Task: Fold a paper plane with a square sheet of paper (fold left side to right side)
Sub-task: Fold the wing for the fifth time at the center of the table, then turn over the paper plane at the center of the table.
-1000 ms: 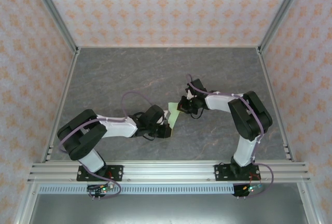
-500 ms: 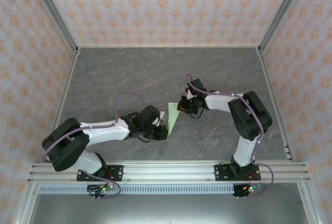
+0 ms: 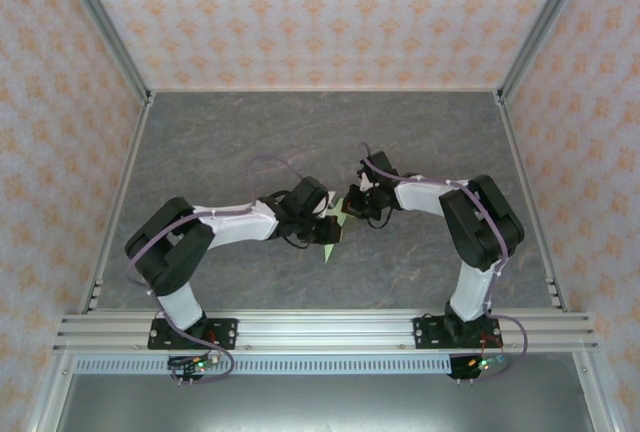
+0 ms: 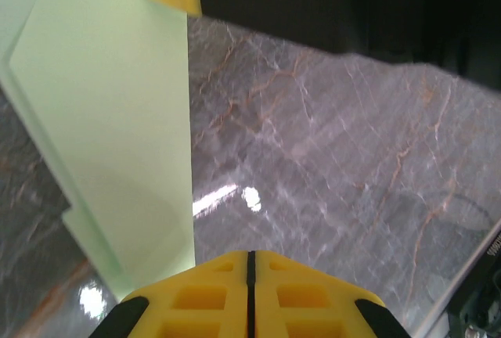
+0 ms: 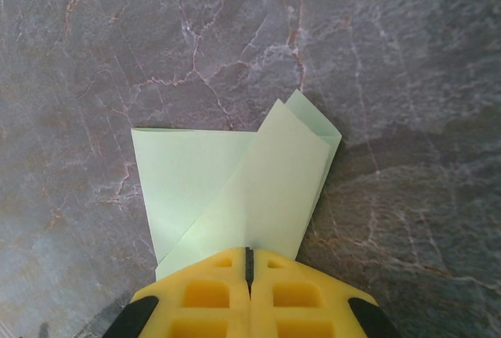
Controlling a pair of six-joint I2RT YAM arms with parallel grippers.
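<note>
**1 folded sheet between 2 clenched end effectors**

On the grey marbled counter (image 3: pixel 250 132) lies 1 pale green paper (image 3: pixel 334 235), just below the middle of the top view. The 2 arms reach in from the lower left and lower right and meet over it. The left end effector (image 3: pixel 322 222) is over its middle and the right end effector (image 3: pixel 352 208) at its upper right.

In the left wrist view the left end effector (image 4: pixel 250 253) is clenched, its 2 yellow fingers meeting along a thin seam. The paper (image 4: pixel 109 119) fills the left side of that frame, 1 layer lying over another.

The right end effector (image 5: pixel 249 250) is clenched too. The paper (image 5: pixel 235 189) runs up to its tips, with 1 flap folded diagonally across the layer beneath. Whether the left end effector pinches the sheet cannot be told.
</note>
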